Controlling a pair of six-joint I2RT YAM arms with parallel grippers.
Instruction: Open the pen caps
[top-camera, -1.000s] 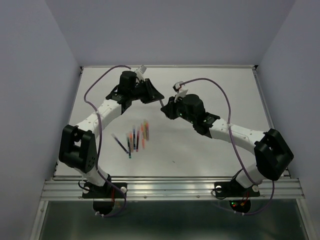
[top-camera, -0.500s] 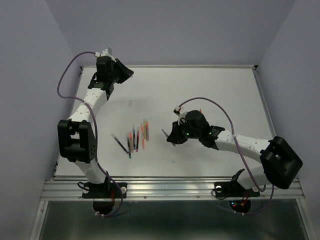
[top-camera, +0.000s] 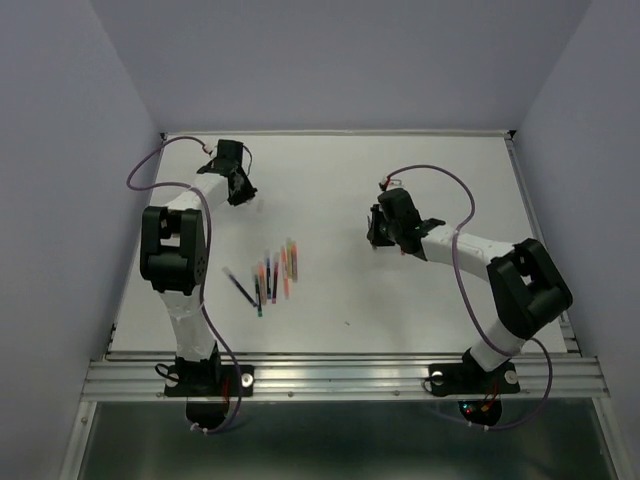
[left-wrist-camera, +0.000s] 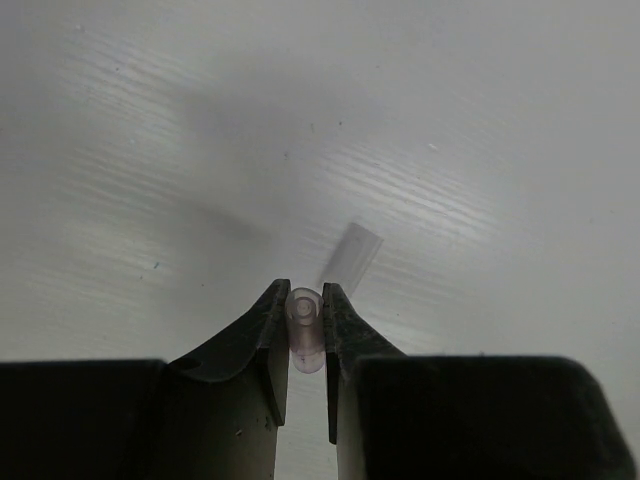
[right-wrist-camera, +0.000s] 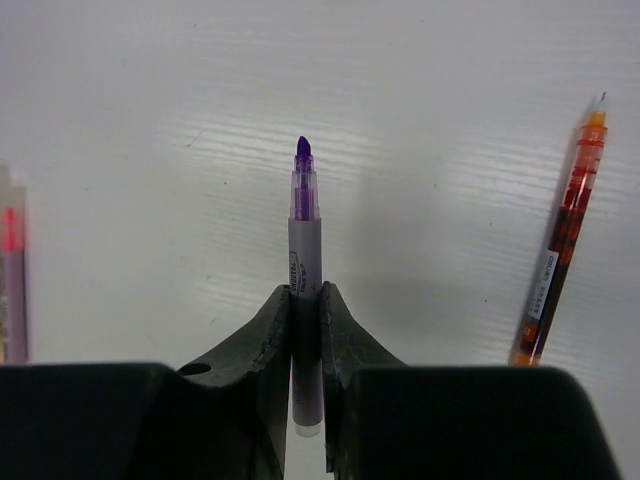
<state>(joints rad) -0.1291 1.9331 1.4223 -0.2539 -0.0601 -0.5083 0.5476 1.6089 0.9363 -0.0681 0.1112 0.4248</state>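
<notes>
Left fingers (left-wrist-camera: 262, 350) pinching clear cap (left-wrist-camera: 304, 328), right fingers (right-wrist-camera: 265, 350) clamping uncapped purple pen (right-wrist-camera: 304, 250)

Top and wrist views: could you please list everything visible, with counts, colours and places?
White table: one, under everything.
Thin pens in mixed colours: a cluster, count unclear, left of centre on the table.
Purple-tipped uncapped pen: one, in the right gripper.
Orange-red pen: one, lying on the table right of it.
Pink pen: one, cut off at that view's left edge.
Clear pinkish plastic cap: one, in the left gripper.
Pale blurred stub: one, just beyond the cap; unidentifiable.
Grippers: two, black, each shut on its load.
</notes>
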